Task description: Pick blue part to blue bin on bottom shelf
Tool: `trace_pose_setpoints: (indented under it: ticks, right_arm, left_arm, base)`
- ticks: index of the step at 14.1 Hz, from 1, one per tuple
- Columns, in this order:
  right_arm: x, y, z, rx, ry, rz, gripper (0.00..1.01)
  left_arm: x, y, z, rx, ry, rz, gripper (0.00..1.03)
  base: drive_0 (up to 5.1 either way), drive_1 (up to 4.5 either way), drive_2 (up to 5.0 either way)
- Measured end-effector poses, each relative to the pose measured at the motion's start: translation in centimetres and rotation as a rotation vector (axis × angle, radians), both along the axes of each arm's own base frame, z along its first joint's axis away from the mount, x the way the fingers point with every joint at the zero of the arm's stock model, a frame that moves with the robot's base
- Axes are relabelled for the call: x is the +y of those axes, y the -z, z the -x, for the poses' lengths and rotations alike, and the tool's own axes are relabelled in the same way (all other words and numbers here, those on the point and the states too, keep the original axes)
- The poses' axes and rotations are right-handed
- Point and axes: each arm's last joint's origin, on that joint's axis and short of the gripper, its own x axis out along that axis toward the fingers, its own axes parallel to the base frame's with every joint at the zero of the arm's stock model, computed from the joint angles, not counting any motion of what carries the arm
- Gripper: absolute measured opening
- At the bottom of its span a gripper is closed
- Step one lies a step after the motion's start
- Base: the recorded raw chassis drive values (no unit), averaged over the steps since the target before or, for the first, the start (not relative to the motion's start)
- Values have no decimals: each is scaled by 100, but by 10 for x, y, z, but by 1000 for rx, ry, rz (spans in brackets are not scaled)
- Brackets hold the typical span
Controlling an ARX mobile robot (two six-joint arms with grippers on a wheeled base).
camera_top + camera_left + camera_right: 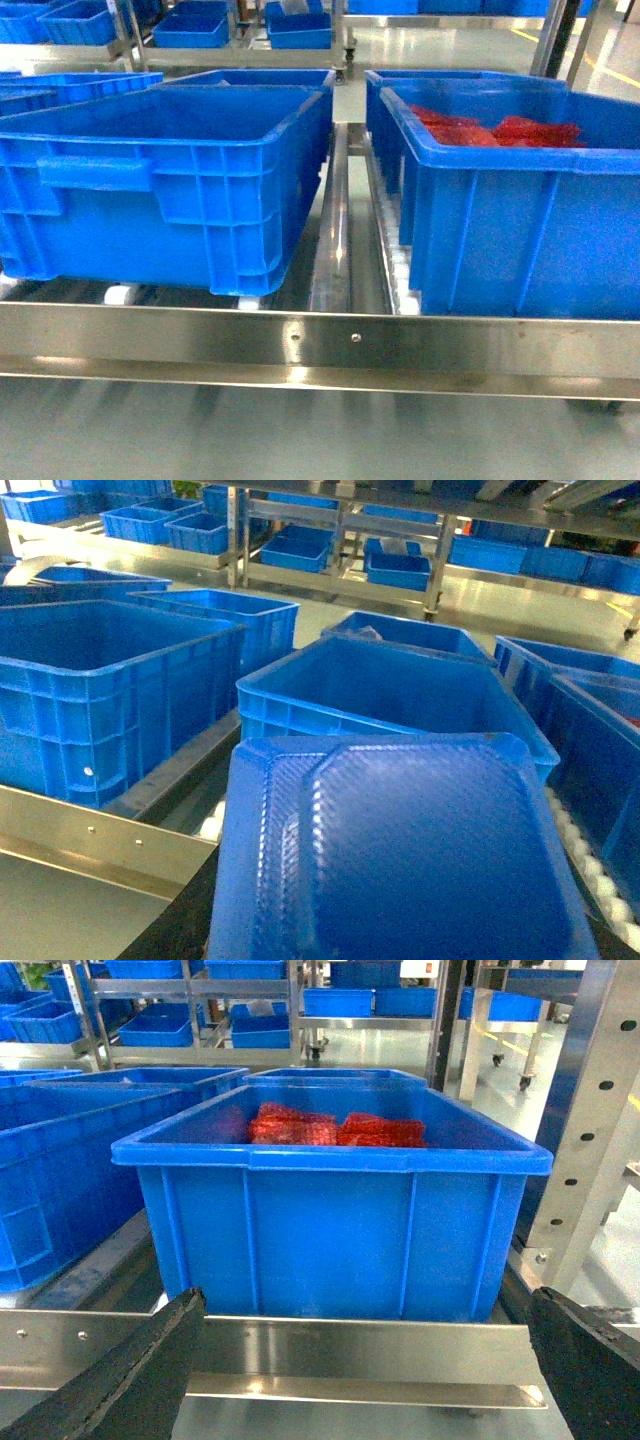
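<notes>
The blue part (400, 850), a glossy ribbed plastic tray, fills the lower half of the left wrist view. My left gripper holds it close to the camera, and its fingers are partly hidden behind the part. The part hangs just in front of an empty blue bin (390, 690) on the bottom shelf. In the head view, the shelf's front lip (320, 345) carries two big blue bins, an empty one on the left (170, 180) and one with red parts on the right (520, 200); neither gripper shows there. My right gripper (370, 1360) is open and empty before the lip (350, 1350), facing the red-parts bin (330, 1220).
A steel divider rail (335, 230) and white rollers (405, 280) run between the two bins. Another large blue bin (100, 690) stands left of the part. A perforated steel upright (590, 1130) rises at the right. Racks with more blue bins (300, 550) stand behind.
</notes>
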Motion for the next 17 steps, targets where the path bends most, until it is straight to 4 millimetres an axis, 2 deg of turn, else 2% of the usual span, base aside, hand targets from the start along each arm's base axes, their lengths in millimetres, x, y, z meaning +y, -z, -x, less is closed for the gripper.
trace_pose_setpoints:
  ticks: [1,12,17]
  right_arm:
    - [0,0,0,0,0,0,98]
    - [0,0,0,-1,0,0,98]
    - [0,0,0,1,0,0,98]
  left_arm:
    - [0,0,0,-1,0,0,43]
    - [0,0,0,0,3,0,43]
    - [0,0,0,2,3,-1,43]
  base:
    - [0,0,0]
    - [4,399,-391]
    - [0,0,0]
